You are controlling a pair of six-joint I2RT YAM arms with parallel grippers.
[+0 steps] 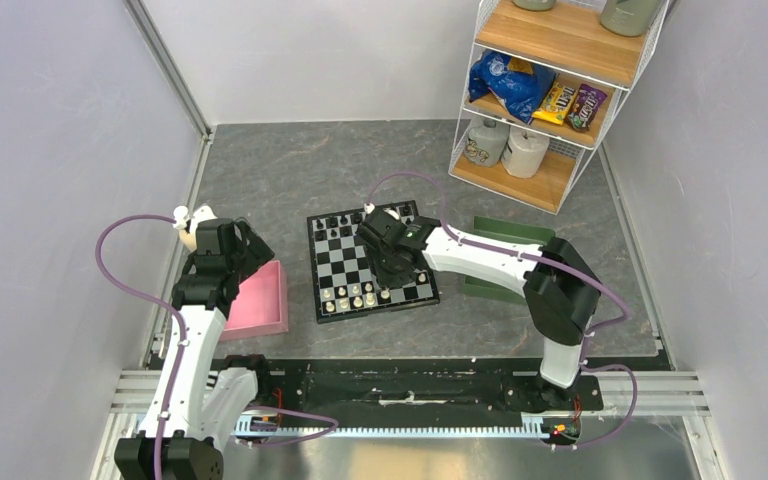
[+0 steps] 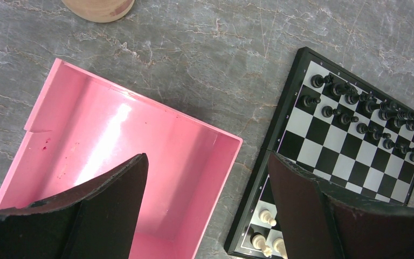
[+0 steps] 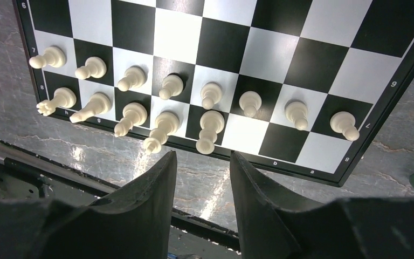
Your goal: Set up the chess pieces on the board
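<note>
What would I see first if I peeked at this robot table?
The black-and-white chessboard in the middle of the grey table, with the right gripper hovering partly open over its near side. Cream-white pieces stand there in two rows, black pieces along the far side. A bright pink tray sits left of the board, beneath the open left gripper.
</note>
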